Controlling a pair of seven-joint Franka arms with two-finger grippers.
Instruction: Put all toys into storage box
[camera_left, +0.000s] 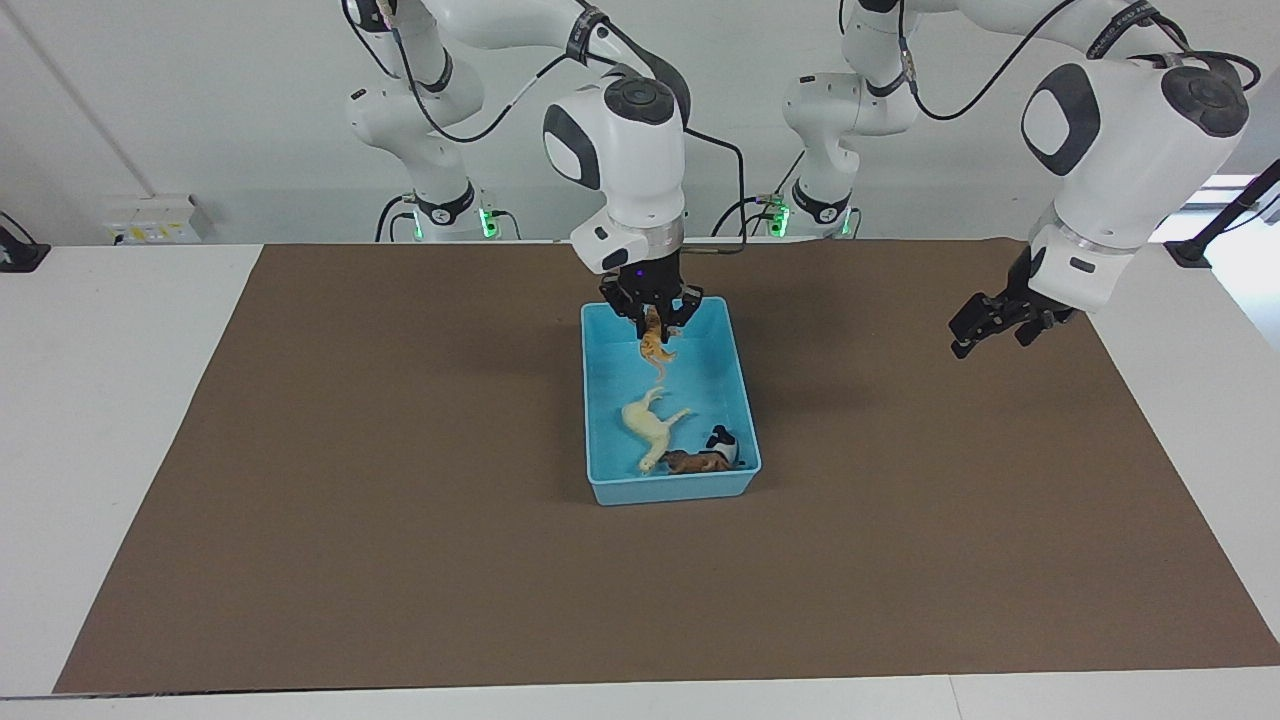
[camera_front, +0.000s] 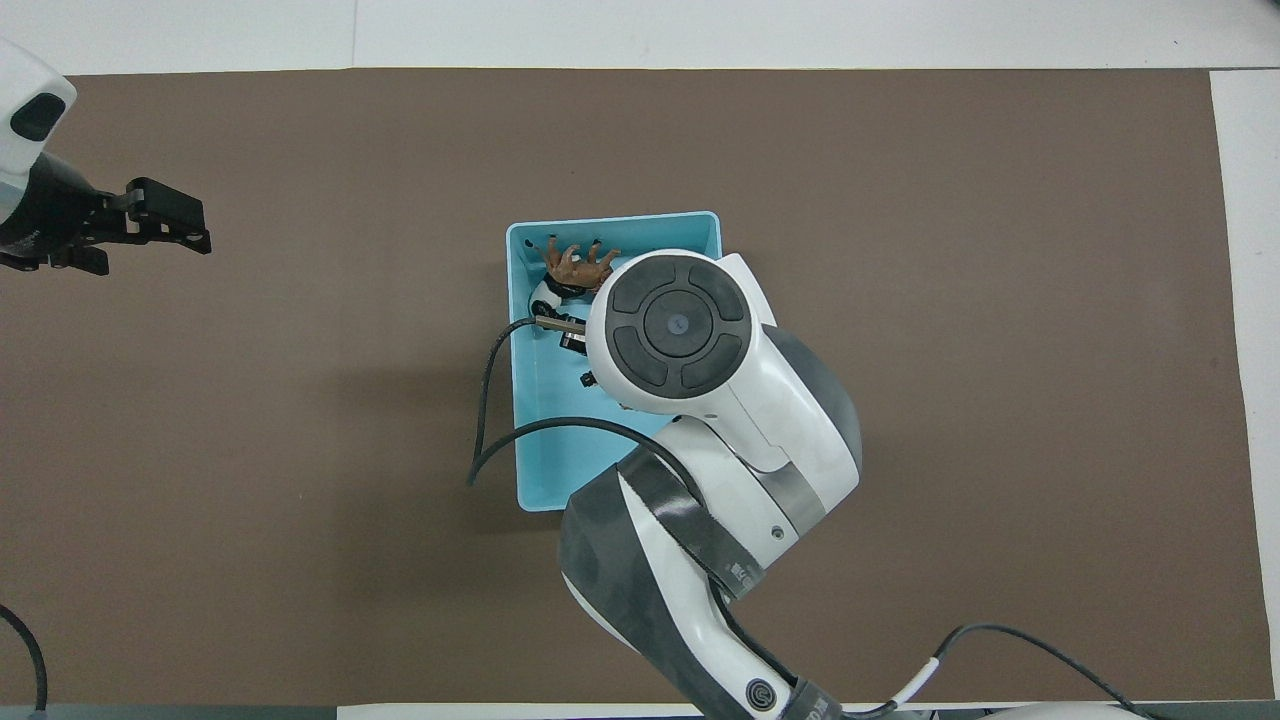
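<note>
The orange tiger (camera_left: 655, 349) is pinched in the closed right claw (camera_left: 652, 318) and hangs over the robots' end of the storage box (camera_left: 600, 400); it is best released only once well inside the rim, over the bare floor there, clear of the cream long-necked toy (camera_left: 652, 423), brown horse (camera_left: 697, 462) and panda (camera_left: 722, 444) crowded in the part farthest from the robots. The left claw (camera_left: 985, 325) is held open over the brown mat (camera_left: 950, 500), waiting well apart from the box toward its own arm's end of the counter (camera_left: 110, 330), so room for withdrawal is left.

White wall (camera_left: 200, 120), white table (camera_left: 100, 400), brown mat (camera_left: 400, 550)

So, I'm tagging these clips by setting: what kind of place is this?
Probably a robotics lab: two arms mounted at a white table with a brown mat, bare walls, and a wall socket box.
</note>
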